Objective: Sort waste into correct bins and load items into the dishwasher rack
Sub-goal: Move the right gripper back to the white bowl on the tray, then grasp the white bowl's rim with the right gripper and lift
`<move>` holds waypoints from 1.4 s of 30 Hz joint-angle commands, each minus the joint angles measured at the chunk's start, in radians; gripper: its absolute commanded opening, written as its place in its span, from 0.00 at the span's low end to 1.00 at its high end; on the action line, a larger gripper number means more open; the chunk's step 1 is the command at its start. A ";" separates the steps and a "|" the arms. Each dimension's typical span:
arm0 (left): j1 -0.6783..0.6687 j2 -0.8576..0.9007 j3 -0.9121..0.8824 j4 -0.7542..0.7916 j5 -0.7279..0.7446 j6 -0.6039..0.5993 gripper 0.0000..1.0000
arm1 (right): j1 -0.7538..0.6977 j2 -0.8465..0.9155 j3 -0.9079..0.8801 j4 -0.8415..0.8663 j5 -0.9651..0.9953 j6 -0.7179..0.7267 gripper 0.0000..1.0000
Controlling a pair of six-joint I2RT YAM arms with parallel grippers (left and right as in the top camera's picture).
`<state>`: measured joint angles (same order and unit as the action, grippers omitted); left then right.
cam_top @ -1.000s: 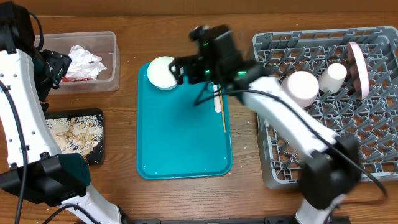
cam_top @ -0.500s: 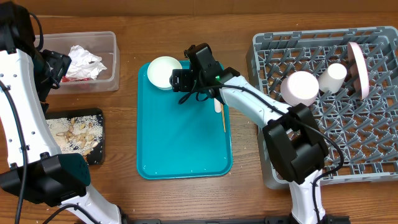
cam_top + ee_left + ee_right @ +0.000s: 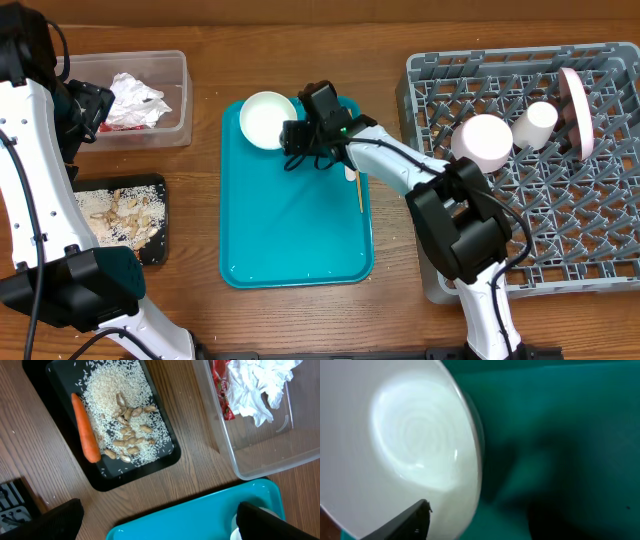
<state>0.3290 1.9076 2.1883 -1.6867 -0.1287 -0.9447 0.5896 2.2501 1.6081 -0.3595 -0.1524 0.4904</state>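
A small white bowl (image 3: pixel 262 118) (image 3: pixel 410 445) sits in the teal tray's far left corner. My right gripper (image 3: pixel 293 135) (image 3: pixel 477 520) straddles its right rim, one finger inside the bowl, the other outside over the tray; the jaws are still apart from the rim. A white fork (image 3: pixel 350 168) and a thin wooden stick (image 3: pixel 359 190) lie just right of it. My left gripper (image 3: pixel 88 108) (image 3: pixel 160 525) hangs open and empty by the clear tub (image 3: pixel 180 95) holding napkins (image 3: pixel 255 385) and a red wrapper (image 3: pixel 220 385). The black tray (image 3: pixel 150 465) holds a carrot (image 3: pixel 84 427) and rice with scraps (image 3: pixel 122 420).
The teal tray (image 3: pixel 290 240) lies mid-table. The grey dishwasher rack (image 3: pixel 450 80) on the right holds an upturned bowl (image 3: pixel 483 140), a cup (image 3: pixel 535 122) and a plate on edge (image 3: pixel 575 110). My right arm stretches from the rack's front across the tray.
My right gripper has moved down onto the bowl's right rim, and its jaws have narrowed. The left arm has not moved.
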 commanded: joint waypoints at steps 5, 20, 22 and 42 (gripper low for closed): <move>-0.002 -0.005 0.000 -0.002 -0.016 -0.021 1.00 | -0.023 -0.007 0.043 -0.153 0.033 0.004 0.56; -0.002 -0.005 0.000 -0.002 -0.016 -0.021 1.00 | -0.031 -0.113 0.453 -0.840 0.135 -0.008 0.61; -0.002 -0.005 0.000 -0.002 -0.016 -0.021 1.00 | -0.019 -0.113 0.475 -0.832 0.082 -0.053 0.63; -0.002 -0.005 0.000 -0.002 -0.016 -0.021 1.00 | 0.197 0.057 0.410 -0.646 0.186 -0.339 0.66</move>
<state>0.3290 1.9076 2.1883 -1.6867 -0.1287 -0.9447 0.7929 2.2753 2.0274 -1.0157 -0.0086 0.1741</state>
